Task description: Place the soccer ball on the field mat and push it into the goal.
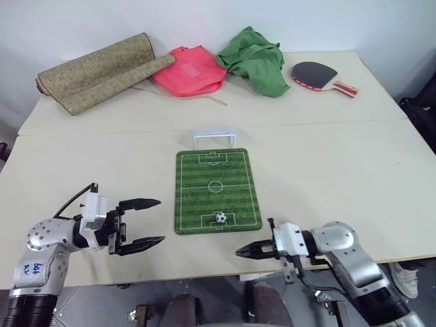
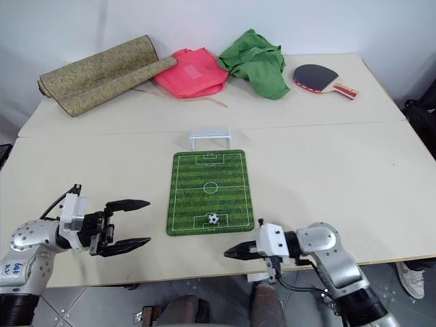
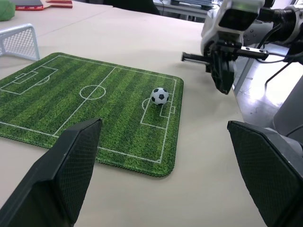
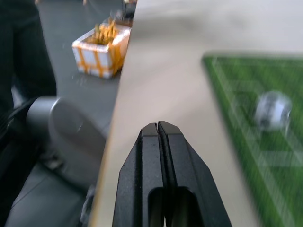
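One orange-taped box [image 4: 101, 51] shows beyond the table edge [image 4: 115, 118].

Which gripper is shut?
The right gripper, fingers pressed together and empty, near the table's front edge. The left gripper stands open beside the field mat.

I see my left silver arm's black two-fingered gripper [image 1: 151, 221] held level near the table's front left edge with its jaws spread wide, while my right silver arm's black two-fingered gripper [image 1: 241, 251] points leftward along the front edge, fingers pressed together.
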### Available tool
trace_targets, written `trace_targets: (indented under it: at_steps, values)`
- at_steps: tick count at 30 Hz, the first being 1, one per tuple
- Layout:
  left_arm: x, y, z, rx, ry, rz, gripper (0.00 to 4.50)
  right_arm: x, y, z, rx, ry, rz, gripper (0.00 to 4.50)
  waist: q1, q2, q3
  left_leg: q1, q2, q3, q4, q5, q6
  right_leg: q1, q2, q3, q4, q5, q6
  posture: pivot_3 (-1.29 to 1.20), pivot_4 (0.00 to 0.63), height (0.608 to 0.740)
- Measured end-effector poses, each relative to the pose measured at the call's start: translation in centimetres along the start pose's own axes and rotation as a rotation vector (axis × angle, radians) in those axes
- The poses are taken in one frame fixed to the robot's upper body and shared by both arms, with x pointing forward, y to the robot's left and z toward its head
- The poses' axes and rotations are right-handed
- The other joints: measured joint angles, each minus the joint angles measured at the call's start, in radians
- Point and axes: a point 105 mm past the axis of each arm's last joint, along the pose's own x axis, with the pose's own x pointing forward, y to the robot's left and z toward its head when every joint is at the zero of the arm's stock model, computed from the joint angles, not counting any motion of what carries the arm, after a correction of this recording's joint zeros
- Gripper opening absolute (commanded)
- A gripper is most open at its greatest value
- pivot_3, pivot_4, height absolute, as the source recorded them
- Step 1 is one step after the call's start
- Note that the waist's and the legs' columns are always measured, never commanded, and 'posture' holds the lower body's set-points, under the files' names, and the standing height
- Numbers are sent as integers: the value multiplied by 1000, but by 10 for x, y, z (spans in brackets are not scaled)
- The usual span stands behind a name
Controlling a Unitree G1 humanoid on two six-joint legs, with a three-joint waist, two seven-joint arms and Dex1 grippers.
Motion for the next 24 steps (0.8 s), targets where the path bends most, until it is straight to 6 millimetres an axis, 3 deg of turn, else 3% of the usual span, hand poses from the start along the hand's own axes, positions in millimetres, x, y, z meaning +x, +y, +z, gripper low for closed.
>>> trace_targets:
  at_steps: [8,17,19,24]
  values:
    - [0,-4,-6,-25,8,36,4500,16,-12,-15,79,80,-17,40,2,0,0,-1,0,-1,0,0,0,0,0,-1,-1,0,0,0,150,740]
    - [4,-6,-4,-16,10,68,4500,27,-47,-6,42,99,-57,40,-1,0,0,0,0,-1,0,0,0,0,0,-1,0,0,0,0,150,740]
    - [4,-5,-6,-30,9,89,4500,27,-63,-4,45,108,-82,40,-2,0,0,-1,0,-1,0,0,0,0,0,-1,0,0,0,0,150,740]
    - [5,3,-9,-80,-18,190,4500,9,-129,19,-15,111,-282,40,-1,0,0,-1,0,-3,0,0,0,0,0,-3,1,-1,-2,0,150,740]
